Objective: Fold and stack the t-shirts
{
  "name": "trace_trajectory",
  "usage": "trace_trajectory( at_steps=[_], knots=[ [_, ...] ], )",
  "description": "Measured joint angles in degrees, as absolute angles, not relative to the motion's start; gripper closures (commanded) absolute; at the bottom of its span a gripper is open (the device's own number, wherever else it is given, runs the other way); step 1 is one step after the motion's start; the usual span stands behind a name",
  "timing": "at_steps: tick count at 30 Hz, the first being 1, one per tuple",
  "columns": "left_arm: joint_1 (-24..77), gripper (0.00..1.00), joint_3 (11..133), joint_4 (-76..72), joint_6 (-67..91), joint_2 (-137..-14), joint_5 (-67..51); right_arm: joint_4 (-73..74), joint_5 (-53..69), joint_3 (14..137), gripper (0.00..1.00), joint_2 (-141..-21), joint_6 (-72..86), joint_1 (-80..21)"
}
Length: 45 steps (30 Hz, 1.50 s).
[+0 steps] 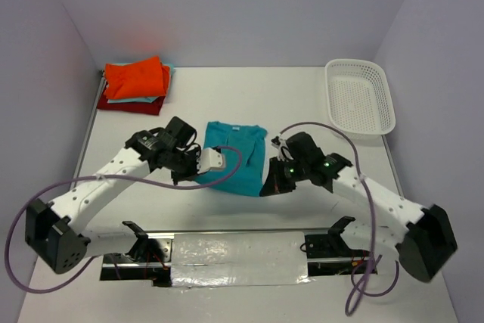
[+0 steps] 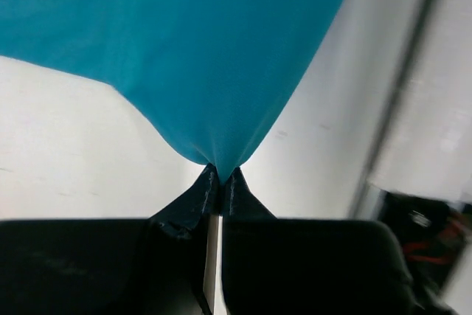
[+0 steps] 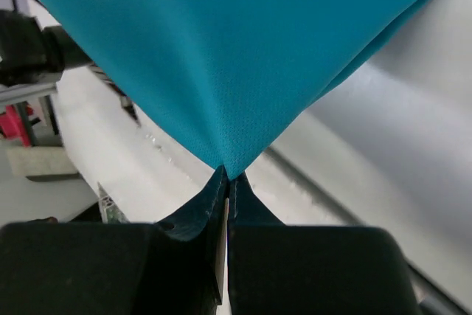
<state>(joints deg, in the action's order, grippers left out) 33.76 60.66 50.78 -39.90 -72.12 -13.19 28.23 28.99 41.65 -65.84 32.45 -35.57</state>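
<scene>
The teal-blue t-shirt (image 1: 233, 156) lies in the middle of the white table (image 1: 249, 92), between the two arms, with its neck opening toward the far edge and its hem toward the near edge. The left gripper (image 2: 220, 175) is pressed together on the near left corner of that shirt: in the left wrist view the teal cloth narrows to a point that ends between the two dark fingertips, and the table shows pale on either side of it. The right gripper (image 3: 227, 176) is likewise pinched tight on the near right corner, where the fabric gathers into a point between its closed fingertips; the fine weave of the cloth is plain there. From above, both arms reach inward from the near edge, with the shirt stretched between the two pincers. At the far left corner of the table sits a stack of folded shirts. The bright orange t-shirt (image 1: 136, 77) is on top, the light mint-aqua t-shirt (image 1: 125, 100) shows as a thin band beneath it, and the dark red t-shirt (image 1: 130, 107) is at the bottom. A white plastic mesh basket (image 1: 360, 96) sits at the far right corner, well apart from the shirts.
</scene>
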Motion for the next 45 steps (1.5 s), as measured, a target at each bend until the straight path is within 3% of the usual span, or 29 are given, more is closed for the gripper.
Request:
trace_trajectory(
  at_steps=[4,7,18,23,27,29,30,31,34,35,40,45],
  knots=[
    [34.8,1.0,63.0,58.9,-37.6,-67.6,-17.3,33.5,29.1,40.2,1.0,-55.4,36.4,-36.2],
    [34.6,1.0,67.5,61.2,-35.8,-69.6,-18.5,36.9,28.4,43.7,1.0,-55.5,37.0,-35.8],
    [22.1,1.0,80.0,56.1,-31.7,-90.7,-19.7,35.3,28.4,55.6,1.0,-77.4,32.4,-21.9],
    [20.7,0.99,85.5,52.1,-29.9,-97.3,-18.4,33.4,28.1,63.3,1.0,-88.2,30.4,-20.2],
    [20.0,0.86,88.6,49.3,-27.6,-103.2,-16.1,31.9,26.9,68.9,1.0,-96.4,30.2,-18.9],
    [19.7,0.77,89.6,47.7,-25.8,-106.5,-14.8,30.5,26.1,70.0,0.91,-99.7,30.7,-17.9],
    [19.5,0.75,90.3,46.9,-24.9,-108.5,-14.2,29.8,25.8,70.3,0.73,-101.0,31.2,-17.4],
    [19.4,0.71,91.3,46.1,-23.6,-110.6,-13.6,29.1,25.7,70.6,0.67,-102.4,31.8,-16.9],
    [18.3,0.55,94.8,44.4,-20.1,-116.1,-10.6,29.0,24.0,75.5,0.59,-108.2,32.3,-15.6],
    [17.3,0.54,97.1,44.3,-19.2,-118.4,-9.8,29.0,23.3,78.3,0.58,-110.4,32.2,-15.4],
    [11.3,0.53,109.1,43.8,-12.8,-125.7,-6.5,31.2,17.6,98.6,0.61,-121.6,29.3,-14.8],
    [6.7,0.62,115.0,42.9,-8.8,-126.3,-4.8,29.7,14.5,99.5,0.74,-118.5,25.0,-15.4]
  ],
)
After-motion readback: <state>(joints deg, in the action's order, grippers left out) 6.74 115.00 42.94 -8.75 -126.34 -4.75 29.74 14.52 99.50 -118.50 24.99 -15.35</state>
